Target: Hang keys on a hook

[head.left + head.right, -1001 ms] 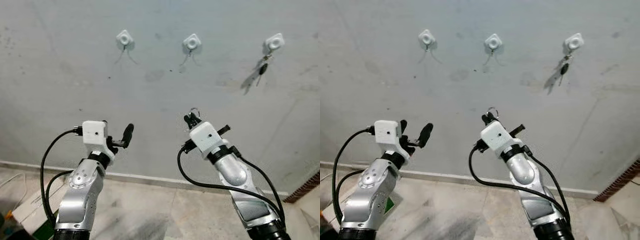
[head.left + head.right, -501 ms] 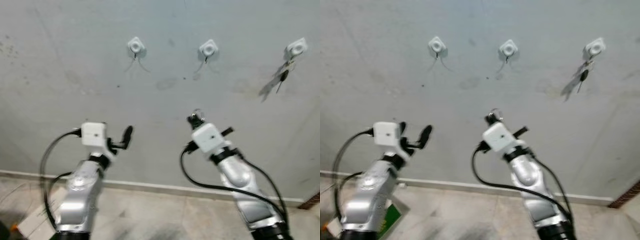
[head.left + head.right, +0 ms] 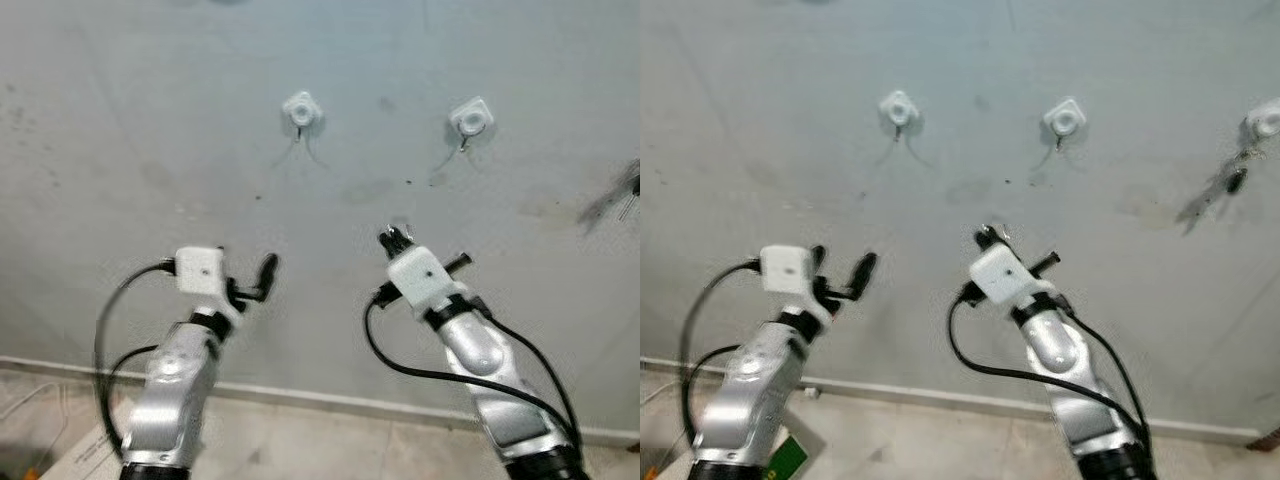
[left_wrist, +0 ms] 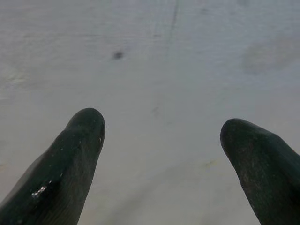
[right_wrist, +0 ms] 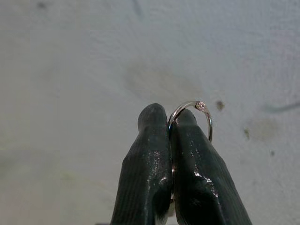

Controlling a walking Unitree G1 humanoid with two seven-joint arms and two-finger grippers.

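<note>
Three white hooks sit in a row on the grey wall: a bare left hook (image 3: 897,106), a bare middle hook (image 3: 1064,118), and a right hook (image 3: 1265,120) with a set of keys (image 3: 1228,186) hanging from it. My right gripper (image 3: 987,238) is raised below and left of the middle hook, apart from the wall hooks. It is shut on a silver key ring (image 5: 202,114), whose loop sticks out past the fingertips (image 5: 152,117). My left gripper (image 3: 843,262) is held up at the same height, open and with nothing in it (image 4: 161,126).
The grey wall (image 3: 120,150) takes up most of the view. A pale baseboard (image 3: 330,400) runs along its foot above a tiled floor. A cardboard box (image 3: 85,455) with a green patch (image 3: 788,458) lies on the floor at the lower left.
The whole picture has shifted, so the hooks now sit further right and lower: the camera has moved. Both arms have shifted sideways, and the right gripper still grips the ring.
</note>
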